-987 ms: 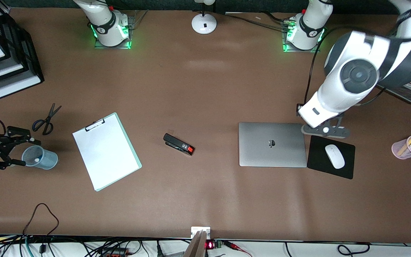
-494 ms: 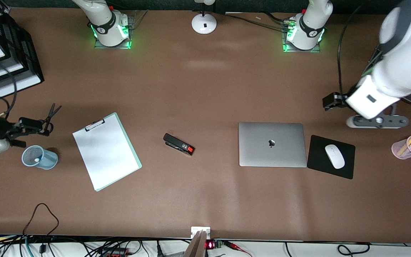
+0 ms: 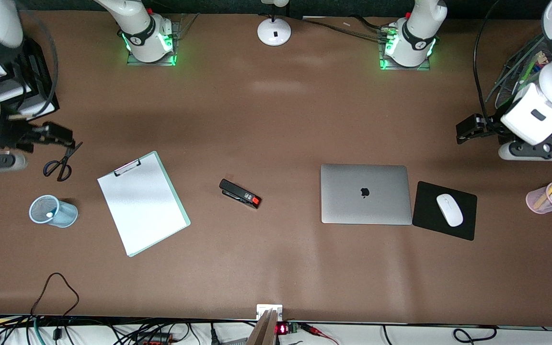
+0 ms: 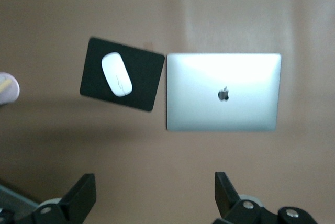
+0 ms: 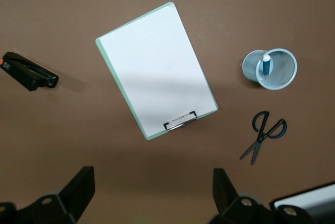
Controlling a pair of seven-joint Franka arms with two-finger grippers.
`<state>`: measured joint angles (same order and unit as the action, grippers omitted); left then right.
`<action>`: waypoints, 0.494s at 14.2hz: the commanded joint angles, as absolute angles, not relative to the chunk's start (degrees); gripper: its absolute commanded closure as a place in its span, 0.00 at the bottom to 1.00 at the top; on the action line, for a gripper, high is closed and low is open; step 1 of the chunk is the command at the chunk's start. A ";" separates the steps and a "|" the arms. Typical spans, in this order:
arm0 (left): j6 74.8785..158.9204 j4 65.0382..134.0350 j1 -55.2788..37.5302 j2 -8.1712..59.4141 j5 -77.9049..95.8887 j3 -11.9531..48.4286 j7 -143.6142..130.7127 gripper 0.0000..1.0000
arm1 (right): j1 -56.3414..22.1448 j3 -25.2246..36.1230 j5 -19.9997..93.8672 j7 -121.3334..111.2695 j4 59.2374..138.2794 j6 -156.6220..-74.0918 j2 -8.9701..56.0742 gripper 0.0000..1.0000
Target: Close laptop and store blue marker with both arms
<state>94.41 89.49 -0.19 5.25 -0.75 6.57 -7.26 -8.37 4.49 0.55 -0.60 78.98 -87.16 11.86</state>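
**Both arms backing off, both jobs apparently done**

On the brown counter [image 3: 276, 120], no task work visibly left.

At three o'clock of the front view: the left arm, pulled away from the laptop's corner where it hovered a second ago. Carries its left tool [image 3: 470, 130] over bare counter now, at about two o'clock from the laptop. Spread wide in the left wrist view, gripping nothing.

At nine o'clock: the right arm, likewise lifted off from beside the mesh cup. Holds the right tool [image 3: 53, 135] over the tips of the scissors [image 3: 61, 163]. Also spread wide in the right wrist view, and empty.

Between three and four o'clock of the counter's middle: the laptop [image 3: 366, 194], lid flat down, logo up, just beside the mouse pad [image 3: 444, 211]. Unmoved over the last second.

At eight o'clock: the mesh cup [image 5: 272, 69], upright, close to the clipboard [image 5: 156, 69]. Inside, seen from the right wrist: the blue marker [image 5: 266, 66], resting against the wall.

Reads as a retreat after completion: lid closed, marker stored, both tools released and clear.
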 commanded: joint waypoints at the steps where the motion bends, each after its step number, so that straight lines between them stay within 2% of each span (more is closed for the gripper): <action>1: 97.74 96.59 -0.18 -0.43 -0.09 5.19 -5.80 0.00 | -8.53 5.01 -0.53 1.05 84.90 -88.85 6.60 0.00; 3: 96.52 96.86 1.40 -0.62 -0.17 5.71 -5.54 0.00 | -8.53 5.01 -1.40 1.05 87.26 -89.64 3.71 0.00; 7: 94.22 95.54 1.32 -0.09 -0.18 5.89 -5.19 0.00 | -8.26 5.19 -1.76 0.79 98.50 -97.45 -4.82 0.00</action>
